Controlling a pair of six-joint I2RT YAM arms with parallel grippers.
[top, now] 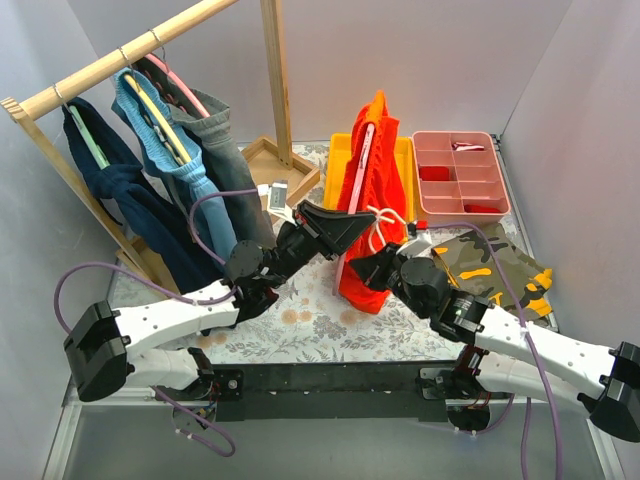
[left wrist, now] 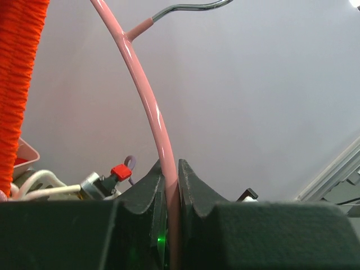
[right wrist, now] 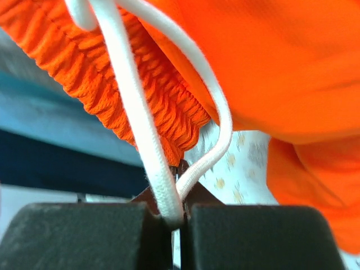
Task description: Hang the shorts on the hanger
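The orange-red shorts [top: 380,190] hang draped over the pink hanger [top: 357,175], which stands upright above the patterned mat. My left gripper [top: 352,228] is shut on one of the hanger's upper arms; in the left wrist view the pink bar [left wrist: 160,140] runs between its jaws [left wrist: 171,174] up to the metal hook [left wrist: 191,8]. My right gripper [top: 372,266] is shut at the shorts' lower edge. In the right wrist view its jaws [right wrist: 180,211] pinch the white drawstring [right wrist: 140,140], with the elastic waistband [right wrist: 129,95] just above.
A wooden rack [top: 120,60] at the left holds blue and grey denim garments [top: 170,160] on other hangers. A yellow tray [top: 342,160] and a pink divided tray [top: 460,175] sit at the back. A camouflage garment [top: 495,270] lies at the right.
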